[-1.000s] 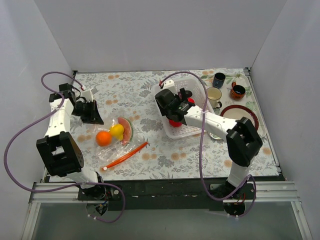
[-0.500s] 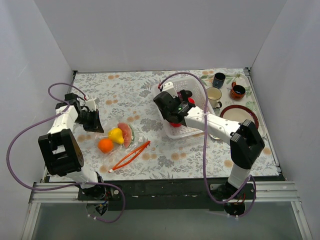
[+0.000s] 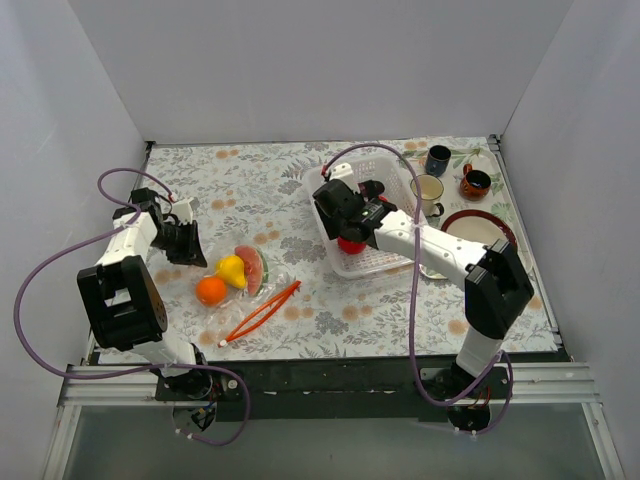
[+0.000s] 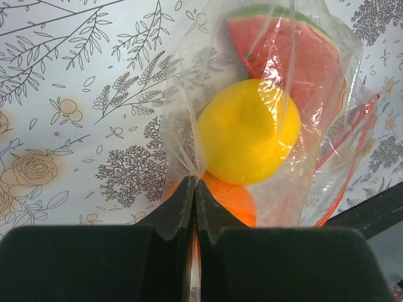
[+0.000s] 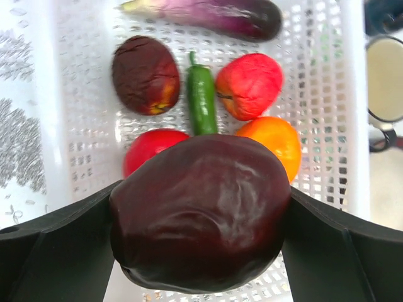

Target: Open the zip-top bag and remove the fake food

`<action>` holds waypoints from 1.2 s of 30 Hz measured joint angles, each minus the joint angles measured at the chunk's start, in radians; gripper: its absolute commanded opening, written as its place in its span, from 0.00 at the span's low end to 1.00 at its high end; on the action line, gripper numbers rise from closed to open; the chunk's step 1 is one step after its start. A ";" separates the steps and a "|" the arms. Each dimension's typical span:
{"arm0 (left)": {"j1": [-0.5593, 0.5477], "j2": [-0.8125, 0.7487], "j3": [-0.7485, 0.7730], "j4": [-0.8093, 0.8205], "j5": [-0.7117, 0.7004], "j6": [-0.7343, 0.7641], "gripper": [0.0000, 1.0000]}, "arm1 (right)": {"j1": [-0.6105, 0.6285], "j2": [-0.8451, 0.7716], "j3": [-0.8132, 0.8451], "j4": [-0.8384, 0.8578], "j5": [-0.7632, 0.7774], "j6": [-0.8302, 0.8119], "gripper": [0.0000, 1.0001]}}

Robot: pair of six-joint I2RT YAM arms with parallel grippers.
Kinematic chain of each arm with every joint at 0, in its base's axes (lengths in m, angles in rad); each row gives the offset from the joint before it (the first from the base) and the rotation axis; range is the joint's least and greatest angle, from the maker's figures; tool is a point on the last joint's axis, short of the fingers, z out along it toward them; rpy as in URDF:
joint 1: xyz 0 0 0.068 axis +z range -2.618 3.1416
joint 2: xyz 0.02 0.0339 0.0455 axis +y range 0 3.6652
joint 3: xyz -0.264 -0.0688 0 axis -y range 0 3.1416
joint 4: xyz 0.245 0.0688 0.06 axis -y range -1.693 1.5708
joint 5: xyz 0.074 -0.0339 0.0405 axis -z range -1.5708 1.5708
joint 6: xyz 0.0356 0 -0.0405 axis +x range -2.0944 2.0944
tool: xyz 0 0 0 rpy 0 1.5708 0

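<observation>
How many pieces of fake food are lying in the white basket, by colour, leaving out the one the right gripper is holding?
Red fruits: 2
Green pepper: 1
Orange fruit: 1
Purple eggplant: 1
Dark maroon fruit: 1
Total: 6 in view; the held piece may hide others.

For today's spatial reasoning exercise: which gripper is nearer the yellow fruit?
Left. The left gripper pinches the zip-top bag beside the yellow fruit; the right gripper is away over the white basket, holding a dark purple fruit.

bright even light, soft shadows, glare on bag (image 4: 315, 94), sharp focus
</observation>
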 measured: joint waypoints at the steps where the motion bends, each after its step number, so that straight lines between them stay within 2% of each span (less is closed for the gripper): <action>1: 0.000 0.000 0.000 0.000 0.000 0.000 0.00 | -0.009 0.000 0.007 -0.021 0.013 0.019 0.99; 3: 0.000 0.000 0.000 -0.002 0.001 0.000 0.00 | -0.059 -0.022 0.001 -0.015 -0.117 0.011 0.99; 8: 0.000 0.000 0.000 -0.002 0.002 0.000 0.00 | -0.195 -0.068 0.002 -0.016 -0.232 -0.007 0.98; 10: 0.000 0.002 0.000 -0.002 0.005 -0.002 0.00 | -0.189 -0.065 0.027 -0.037 -0.183 0.002 0.99; 11: -0.001 0.005 0.000 -0.002 0.005 -0.003 0.00 | -0.189 -0.067 0.023 -0.027 -0.208 0.000 0.99; 13: -0.002 0.006 0.000 -0.002 0.005 -0.004 0.00 | -0.177 -0.089 -0.010 0.011 -0.362 -0.016 0.99; 15: -0.004 0.006 0.001 -0.002 0.005 -0.004 0.00 | -0.150 -0.090 -0.007 -0.015 -0.274 0.005 0.99; 16: -0.004 0.006 0.001 -0.003 0.005 -0.004 0.00 | -0.146 -0.092 -0.006 -0.027 -0.296 0.019 0.99; 18: -0.006 0.006 0.001 -0.003 0.008 -0.005 0.00 | -0.167 -0.107 -0.030 0.017 -0.465 -0.004 0.98; 21: -0.011 0.006 0.002 -0.003 0.010 -0.008 0.00 | -0.185 -0.093 -0.005 -0.021 -0.346 0.008 0.99; 24: -0.016 0.006 0.003 -0.006 0.018 -0.013 0.00 | -0.270 -0.107 -0.041 0.051 -0.671 0.021 0.99; 26: -0.019 0.006 0.006 -0.010 0.025 -0.017 0.00 | -0.303 -0.108 -0.042 0.048 -0.649 0.026 0.98; 28: -0.025 0.007 0.026 -0.024 0.045 -0.025 0.00 | -0.317 -0.129 -0.082 0.121 -0.738 0.017 0.99; 30: -0.038 0.014 0.076 -0.050 0.063 -0.034 0.02 | -0.299 -0.150 -0.101 0.126 -0.723 0.018 0.99; 31: -0.046 0.018 0.103 -0.054 0.071 -0.039 0.09 | -0.288 -0.157 -0.107 0.133 -0.712 0.010 0.99; 32: -0.052 0.019 0.126 -0.054 0.078 -0.043 0.22 | -0.282 -0.164 -0.115 0.146 -0.752 -0.001 0.99; 33: -0.057 0.019 0.145 -0.053 0.081 -0.048 0.44 | -0.276 -0.167 -0.116 0.149 -0.789 -0.013 0.98; 34: -0.062 0.019 0.155 -0.053 0.080 -0.042 0.59 | -0.262 -0.165 -0.106 0.134 -0.770 -0.017 0.99; 35: -0.066 0.019 0.162 -0.051 0.078 -0.047 0.86 | -0.247 -0.159 -0.094 0.119 -0.731 -0.019 0.99; 36: -0.067 0.019 0.163 -0.051 0.069 -0.047 0.98 | -0.238 -0.159 -0.094 0.122 -0.720 -0.022 0.99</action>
